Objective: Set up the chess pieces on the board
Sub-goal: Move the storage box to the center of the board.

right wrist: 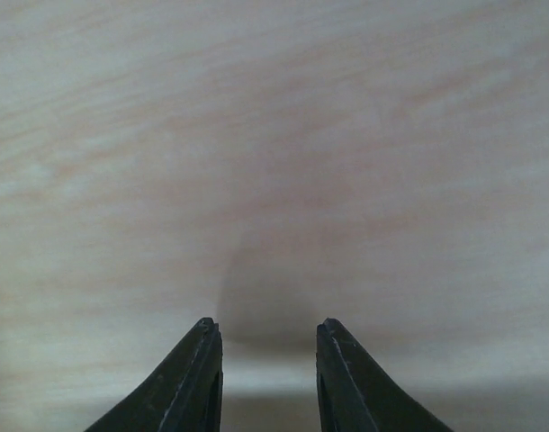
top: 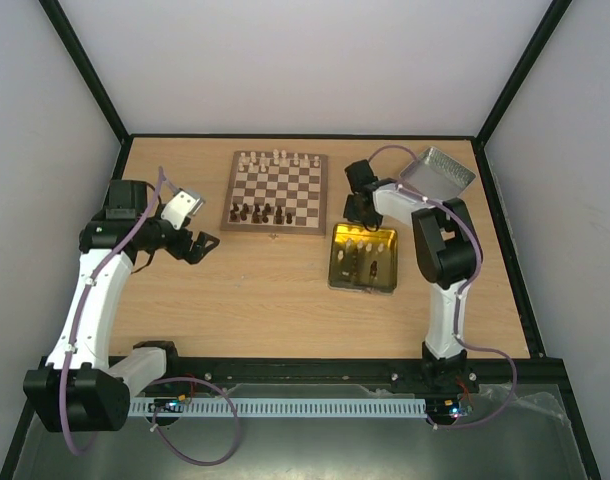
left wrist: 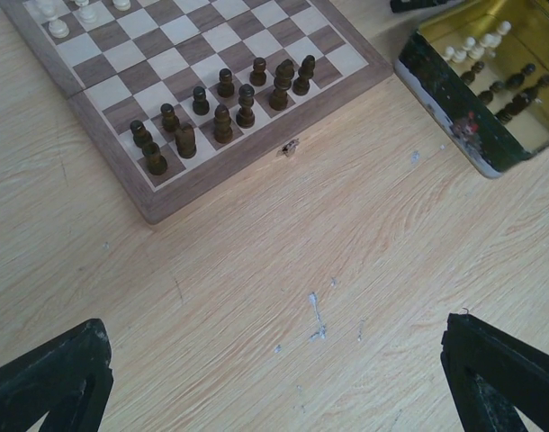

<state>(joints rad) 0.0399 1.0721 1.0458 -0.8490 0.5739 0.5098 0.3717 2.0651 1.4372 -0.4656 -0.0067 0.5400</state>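
The board point(top: 276, 203) lies at the far centre of the table. Pale chess pieces point(top: 275, 158) line its far row and dark ones point(top: 260, 212) stand along its near rows. The left wrist view shows the same dark pieces point(left wrist: 222, 121) on the board point(left wrist: 256, 166). My left gripper point(top: 200, 245) hovers left of the board, wide open and empty point(left wrist: 279, 378). My right gripper point(top: 357, 205) points down between the board and the yellow tin point(top: 335, 262). Its jaws point(right wrist: 267, 328) stand a little apart over bare wood, with nothing between them.
The yellow tin point(left wrist: 454, 112) holds several dark and pale pieces point(left wrist: 504, 90). A silver lid point(top: 437, 170) lies at the far right. Black frame rails and white walls bound the table.
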